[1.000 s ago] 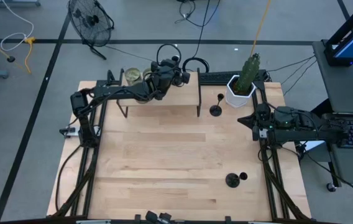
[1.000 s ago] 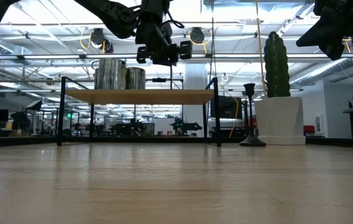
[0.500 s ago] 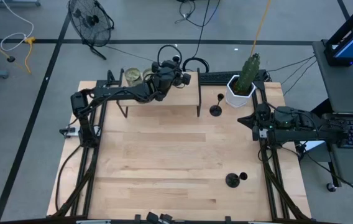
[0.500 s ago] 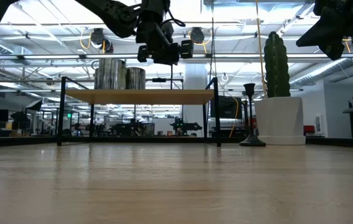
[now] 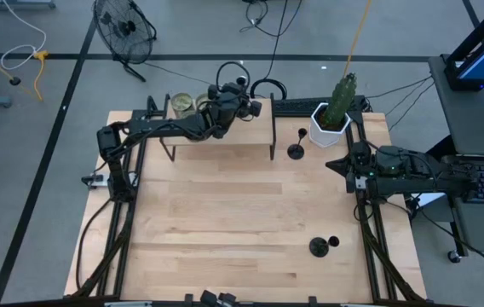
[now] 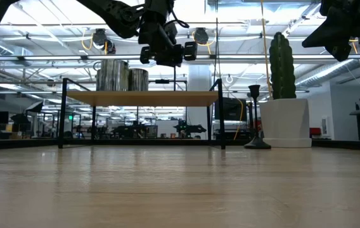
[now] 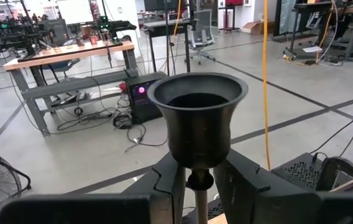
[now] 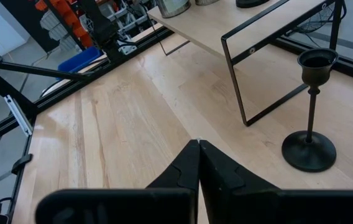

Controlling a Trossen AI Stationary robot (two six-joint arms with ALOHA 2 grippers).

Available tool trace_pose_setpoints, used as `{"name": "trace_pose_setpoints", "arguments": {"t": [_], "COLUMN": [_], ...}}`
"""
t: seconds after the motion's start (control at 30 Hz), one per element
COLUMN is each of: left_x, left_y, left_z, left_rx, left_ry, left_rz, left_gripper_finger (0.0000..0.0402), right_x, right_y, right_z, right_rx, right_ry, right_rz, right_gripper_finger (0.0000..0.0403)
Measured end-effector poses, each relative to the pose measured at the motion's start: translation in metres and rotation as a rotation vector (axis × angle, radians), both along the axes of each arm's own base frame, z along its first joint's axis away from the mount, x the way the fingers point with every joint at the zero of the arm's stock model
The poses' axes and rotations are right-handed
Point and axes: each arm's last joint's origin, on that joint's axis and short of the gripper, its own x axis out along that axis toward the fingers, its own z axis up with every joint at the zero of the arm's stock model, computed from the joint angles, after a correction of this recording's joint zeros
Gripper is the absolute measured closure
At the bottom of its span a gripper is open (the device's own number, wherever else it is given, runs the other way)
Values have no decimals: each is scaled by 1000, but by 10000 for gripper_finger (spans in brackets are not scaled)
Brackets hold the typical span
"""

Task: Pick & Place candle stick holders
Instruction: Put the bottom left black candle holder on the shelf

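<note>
My left gripper (image 5: 232,102) is over the far shelf (image 5: 221,130), shut on a black candle stick holder whose cup (image 7: 197,118) fills the left wrist view. In the low view the gripper (image 6: 166,58) is above the shelf top (image 6: 142,97). A second holder (image 5: 296,147) stands on its disc base on the table beside the cactus pot, and shows in the right wrist view (image 8: 310,112). A third holder (image 5: 319,246) is on the table near the front right. My right gripper (image 8: 198,149) is shut and empty at the right edge (image 5: 342,164). My left gripper pinches the holder's thin stem (image 7: 199,182) just below the cup, between its two fingers, one on each side. The holder stands upright in the hold with its cup up. Its base is out of the wrist view, and I cannot tell whether it rests on the shelf.
Two glass jars (image 5: 182,104) stand on the shelf's left end (image 6: 120,75). A white pot with a green cactus (image 5: 331,119) stands at the far right (image 6: 284,120). Black frame rails run along both table sides. Bare wood lies between the shelf and the near edge.
</note>
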Motion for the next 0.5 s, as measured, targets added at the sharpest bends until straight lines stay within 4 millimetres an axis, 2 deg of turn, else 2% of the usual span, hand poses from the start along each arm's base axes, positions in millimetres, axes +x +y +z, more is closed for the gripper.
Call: {"name": "trace_pose_setpoints", "arguments": {"t": [0.5], "left_x": [0], "left_y": [0], "left_z": [-1], "left_rx": [-12], "left_ry": [-18], "left_rz": [20], "left_gripper_finger": [315], "right_x": [0], "right_y": [0], "right_z": [0], "right_rx": [1], "right_ry": [0], "right_rz": [0], "right_gripper_finger": [403]}}
